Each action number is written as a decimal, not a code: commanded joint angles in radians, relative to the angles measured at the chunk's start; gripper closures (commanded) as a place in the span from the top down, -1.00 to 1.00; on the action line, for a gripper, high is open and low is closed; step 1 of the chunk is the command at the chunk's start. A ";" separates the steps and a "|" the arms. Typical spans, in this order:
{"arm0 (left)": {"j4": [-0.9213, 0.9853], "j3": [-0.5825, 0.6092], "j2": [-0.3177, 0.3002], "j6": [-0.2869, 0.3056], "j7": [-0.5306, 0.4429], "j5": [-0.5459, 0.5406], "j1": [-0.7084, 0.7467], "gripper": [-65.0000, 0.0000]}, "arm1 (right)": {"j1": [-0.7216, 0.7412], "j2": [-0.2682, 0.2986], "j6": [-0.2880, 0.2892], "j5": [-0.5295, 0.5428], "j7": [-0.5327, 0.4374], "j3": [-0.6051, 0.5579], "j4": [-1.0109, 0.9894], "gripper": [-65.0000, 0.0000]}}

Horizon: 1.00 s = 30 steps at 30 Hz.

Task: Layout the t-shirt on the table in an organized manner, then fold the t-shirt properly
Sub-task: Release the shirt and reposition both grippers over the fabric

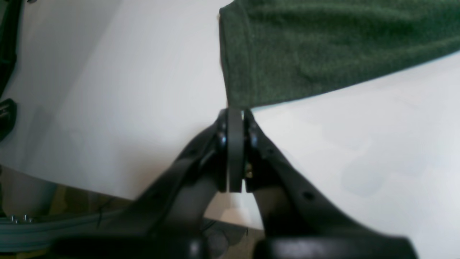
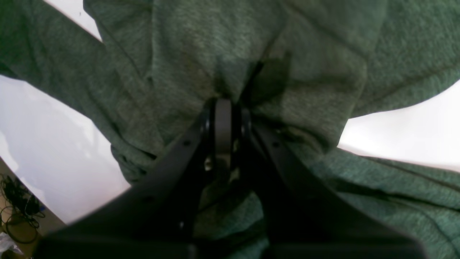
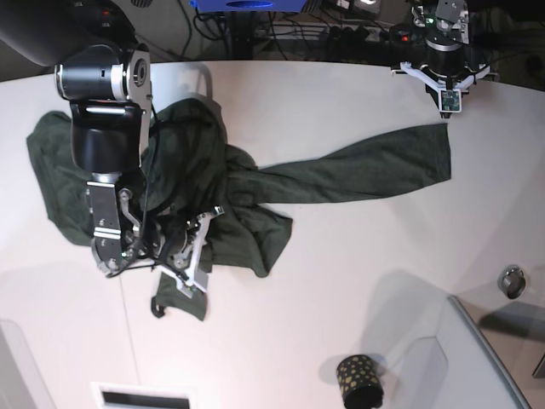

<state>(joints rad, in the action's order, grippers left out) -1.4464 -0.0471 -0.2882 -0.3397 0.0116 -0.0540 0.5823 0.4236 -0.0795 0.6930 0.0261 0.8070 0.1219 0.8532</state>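
The dark green t-shirt (image 3: 255, 183) lies crumpled on the white table (image 3: 358, 247), bunched at the left, with one sleeve (image 3: 383, 166) stretched out to the right. My right gripper (image 3: 213, 218) is down in the bunched middle. In the right wrist view its fingers (image 2: 222, 104) are shut, and the t-shirt (image 2: 201, 50) puckers around their tips. My left gripper (image 3: 446, 102) is at the far right. In the left wrist view it is (image 1: 235, 112) shut, tips right at the corner of the sleeve cuff (image 1: 237, 61), with no cloth seen between them.
A black gold-dotted cup (image 3: 359, 381) stands near the front edge. A grey raised panel (image 3: 481, 358) fills the front right corner, with a small metal ring (image 3: 511, 280) beside it. Cables and equipment (image 3: 255, 17) line the back beyond the table.
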 commanded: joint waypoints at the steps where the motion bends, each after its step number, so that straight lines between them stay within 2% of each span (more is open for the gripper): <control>1: -0.014 -0.006 -0.010 -0.011 -0.023 0.010 0.005 -1.00 | 0.033 0.004 0.005 0.013 -0.016 0.002 0.015 -0.91; 3: -0.014 -0.006 -0.010 -0.011 -0.023 0.010 0.003 -1.00 | 0.033 0.005 0.005 0.013 -0.016 0.002 0.016 -1.00; 7: -0.012 -0.006 -0.010 -0.011 -0.022 0.010 0.003 -1.00 | -0.002 0.005 0.005 0.013 0.005 0.000 0.093 -0.98; 11: -0.011 -0.006 -0.010 -0.011 -0.022 0.010 0.003 -1.00 | -0.091 -0.015 0.005 0.015 0.111 -0.008 0.340 -0.98; 13: -0.011 -0.006 -0.010 -0.011 -0.022 0.010 0.003 -1.00 | -0.134 -0.029 0.005 0.016 0.170 -0.049 0.469 -0.98; 20: -0.007 -0.006 -0.012 -0.011 -0.022 0.019 -0.022 -1.00 | -0.303 -0.033 0.005 0.016 0.283 -0.390 0.826 -0.98; 23: -0.009 -0.037 -0.012 -0.011 -0.022 0.018 -0.026 -1.00 | -0.383 -0.033 0.005 0.016 0.298 -0.531 0.934 -0.98; 30: -0.015 -0.161 -0.004 -0.011 -0.022 0.010 -0.028 -1.00 | -0.452 -0.033 0.005 0.016 0.289 -0.790 0.920 -0.98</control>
<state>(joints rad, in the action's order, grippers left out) -1.4445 -0.2050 -0.2855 -0.3428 0.0120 -0.0536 0.5488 -0.0353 -0.1032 0.6975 0.0383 1.1091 -0.6727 1.7599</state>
